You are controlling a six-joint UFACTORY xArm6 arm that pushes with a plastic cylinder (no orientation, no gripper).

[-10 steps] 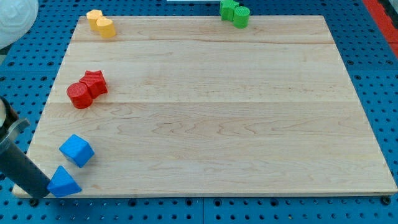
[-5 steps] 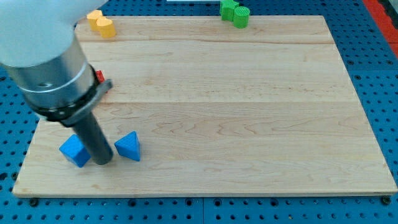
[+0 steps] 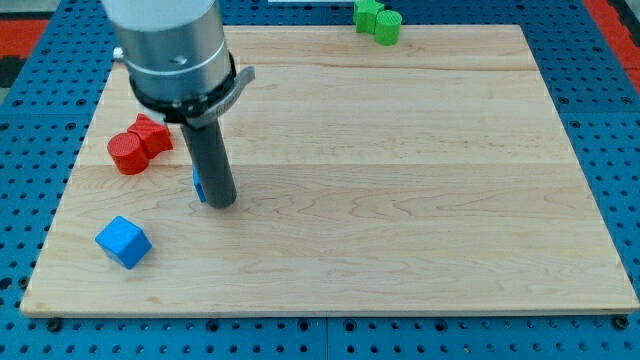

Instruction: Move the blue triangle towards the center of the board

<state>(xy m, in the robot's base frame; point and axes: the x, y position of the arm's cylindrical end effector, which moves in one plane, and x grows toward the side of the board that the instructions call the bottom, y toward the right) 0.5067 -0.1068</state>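
The blue triangle [image 3: 199,186] is almost wholly hidden behind my rod; only a thin blue sliver shows at the rod's left edge, left of the board's middle. My tip [image 3: 222,203] rests on the wooden board [image 3: 400,200] right against that sliver, on its right side. The arm's grey body fills the view's top left.
A blue cube [image 3: 124,242] lies at the lower left. A red cylinder [image 3: 127,154] and a red star-like block [image 3: 152,135] touch each other at the left edge. Two green blocks [image 3: 378,20] sit at the top edge. The yellow blocks are hidden behind the arm.
The blue triangle has moved up from beside the blue cube towards the board's middle, and my tip has moved up and right with it. The arm now covers the yellow blocks.
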